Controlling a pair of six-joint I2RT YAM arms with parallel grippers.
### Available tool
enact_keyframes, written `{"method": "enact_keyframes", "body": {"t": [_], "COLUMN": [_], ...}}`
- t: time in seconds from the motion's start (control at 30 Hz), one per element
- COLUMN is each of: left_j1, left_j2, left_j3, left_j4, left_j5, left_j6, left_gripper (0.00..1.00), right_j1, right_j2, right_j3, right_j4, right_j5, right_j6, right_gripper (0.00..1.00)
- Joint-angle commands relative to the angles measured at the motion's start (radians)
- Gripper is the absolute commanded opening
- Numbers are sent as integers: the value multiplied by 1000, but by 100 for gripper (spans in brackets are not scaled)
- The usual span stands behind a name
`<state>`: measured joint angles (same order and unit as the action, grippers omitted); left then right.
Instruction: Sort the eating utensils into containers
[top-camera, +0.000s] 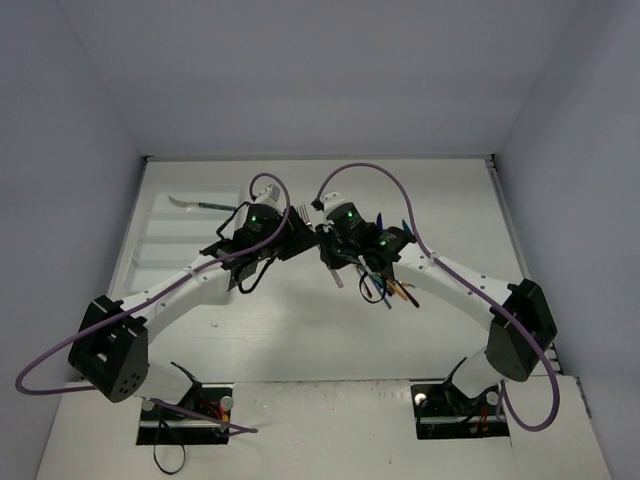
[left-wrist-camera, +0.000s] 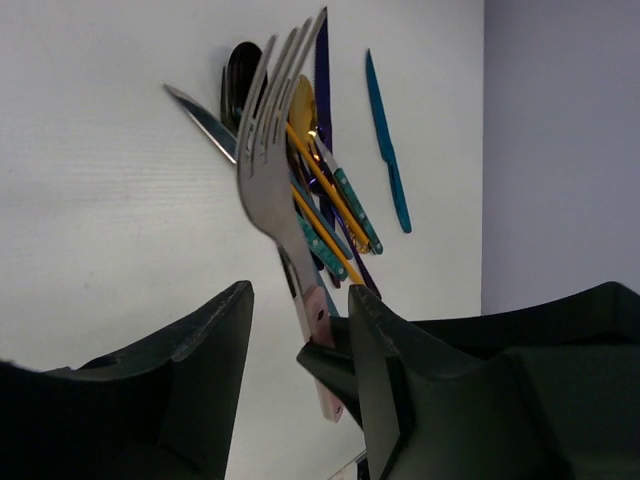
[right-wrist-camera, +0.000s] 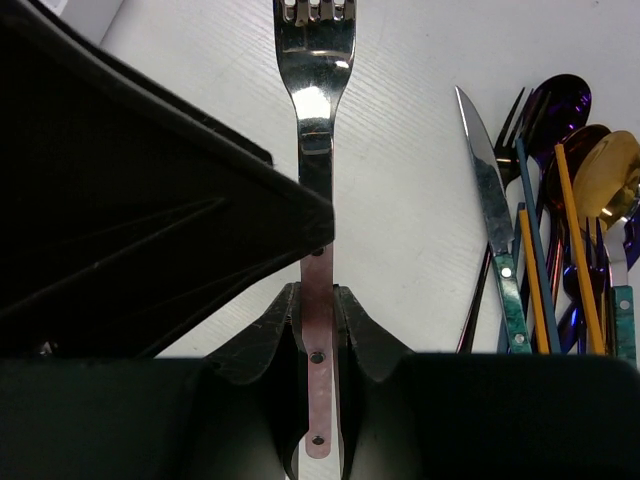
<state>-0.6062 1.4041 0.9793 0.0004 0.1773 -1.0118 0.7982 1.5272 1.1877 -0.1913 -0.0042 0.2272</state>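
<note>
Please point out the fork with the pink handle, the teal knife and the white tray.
Fork (right-wrist-camera: 316, 140): right wrist view, its neck.
Teal knife (left-wrist-camera: 380, 115): left wrist view, its blade.
Tray (top-camera: 165, 245): top view, a bare compartment.

**Top view.** The near right corner of the tray (top-camera: 150, 245) is covered by the left arm (top-camera: 190, 285). The pile of cutlery (top-camera: 388, 293) lies largely under the right arm (top-camera: 450, 275), and its pieces are too small to tell apart. Of the fork (top-camera: 301, 212), only the tines show.

**Right wrist view.** The fork's tine tips are cut off by the top edge. One side of its neck is behind a dark finger (right-wrist-camera: 150, 220) of the left gripper (left-wrist-camera: 300, 292). The pile's handles run out of sight at the bottom and right.

**Left wrist view.** The middle of the fork's handle is hidden behind one dark finger, and the fork covers part of the pile behind it.
</note>
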Motion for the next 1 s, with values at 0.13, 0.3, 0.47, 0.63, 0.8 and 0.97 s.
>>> {"method": "enact_keyframes", "body": {"t": [0.13,0.3,0.47,0.63,0.8,0.97], "left_j1": [-14,-24,-18,73,264,505], "left_j2": [50,77,76,82,101,190], "left_j3": [81,87,100,118,130,209], "left_j4": [179,207,246,247,277,309], "left_j5": [-28,-37,-62,-41,-5,1], "left_j6": [-30,-54,-36,-28,-38,-76], "left_gripper": [35,4,0,0,0,0], "right_j1": [3,4,-4,-35,-71,-110], "right_j2": [-80,-91,-95,-130,-199,-266], "right_j3": [24,18,2,-16,-81,-176], "right_j4": [45,56,65,62,59,44], "right_j5": [-37,-44,-17,34,145,167], "right_j6": [20,33,39,50,32,35], "right_gripper": [0,0,13,55,68,68]}}
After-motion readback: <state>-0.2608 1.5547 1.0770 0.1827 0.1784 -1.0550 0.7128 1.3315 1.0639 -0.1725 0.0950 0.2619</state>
